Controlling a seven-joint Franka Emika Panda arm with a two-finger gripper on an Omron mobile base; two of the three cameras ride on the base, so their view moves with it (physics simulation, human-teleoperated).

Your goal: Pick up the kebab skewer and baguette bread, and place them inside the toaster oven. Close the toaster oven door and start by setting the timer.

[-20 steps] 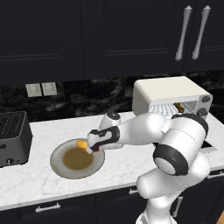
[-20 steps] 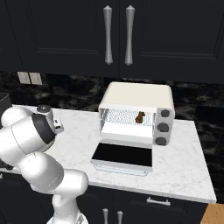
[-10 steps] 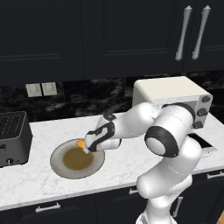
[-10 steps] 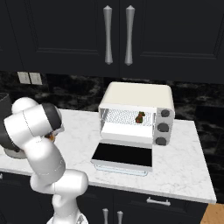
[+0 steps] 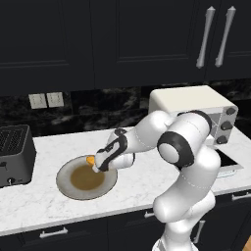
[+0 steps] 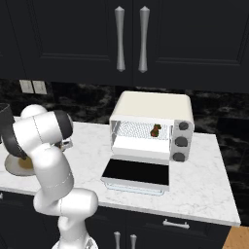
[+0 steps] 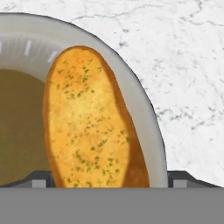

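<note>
The baguette bread [image 7: 87,127] is an orange-golden oval with green flecks, leaning on the inner rim of the grey plate [image 7: 146,113]. In the left base view the baguette bread [image 5: 90,160] shows at the far edge of the plate [image 5: 66,188]. My gripper [image 5: 97,167] is low over it, open, with one fingertip on each side of the gripper [image 7: 109,180] midline and the bread between them. The kebab skewer [image 6: 155,130] lies on the wire rack inside the toaster oven [image 6: 151,104]. The toaster oven door [image 6: 137,173] hangs open, flat over the counter.
A dark grey slot toaster [image 5: 14,152] stands on the counter left of the plate. Wall outlets [image 5: 46,100] sit on the black backsplash. Dark cabinets with silver handles [image 6: 130,39] hang above. The oven's knobs [image 6: 181,141] are on its right side.
The arm's elbow has swung up and to the left while the hand stayed over the plate's far rim. The gripper has sunk slightly around the bread and its jaws have narrowed a little.
</note>
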